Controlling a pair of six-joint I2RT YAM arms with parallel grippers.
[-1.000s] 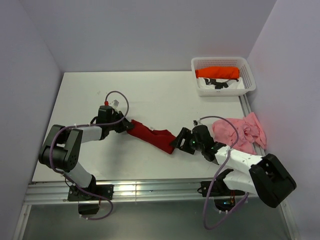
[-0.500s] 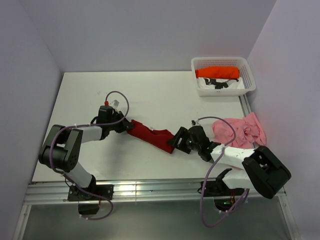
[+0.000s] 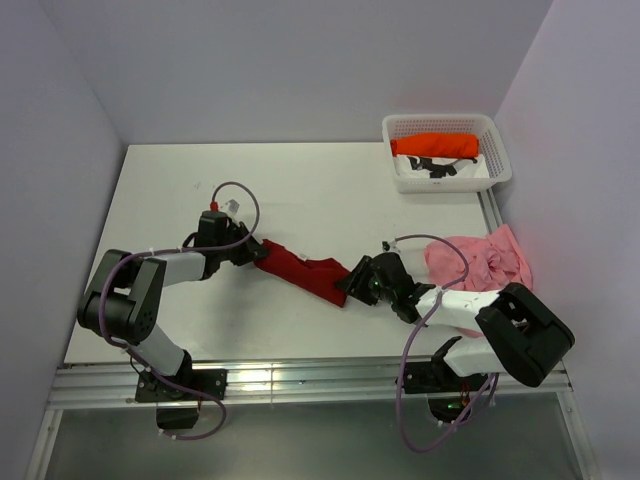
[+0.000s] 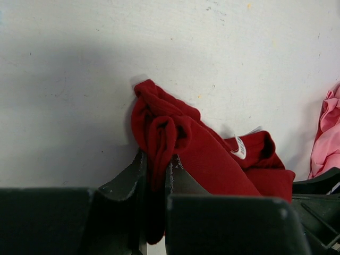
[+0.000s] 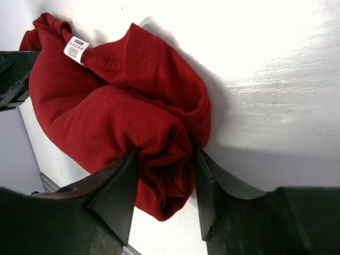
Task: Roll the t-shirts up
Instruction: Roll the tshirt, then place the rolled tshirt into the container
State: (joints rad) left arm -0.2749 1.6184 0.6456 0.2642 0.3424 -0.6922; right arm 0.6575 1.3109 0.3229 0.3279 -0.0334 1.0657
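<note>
Inventory on the one table (image 3: 330, 200): four t-shirts in all — a dark red t-shirt (image 3: 298, 270), a pale pink t-shirt (image 3: 485, 262), a bright orange t-shirt (image 3: 435, 146) and a white t-shirt — plus one white lattice basket (image 3: 440, 118). Two arms (image 3: 165, 268) are present, each carrying one gripper, namely the left gripper (image 3: 256, 252) and the right gripper (image 3: 350, 284), with two fingers apiece, and two purple cables (image 3: 238, 187), one per arm. One white label (image 5: 76, 50) shows on the red cloth; the dark patches in the basket are the black print on the white t-shirt.
</note>
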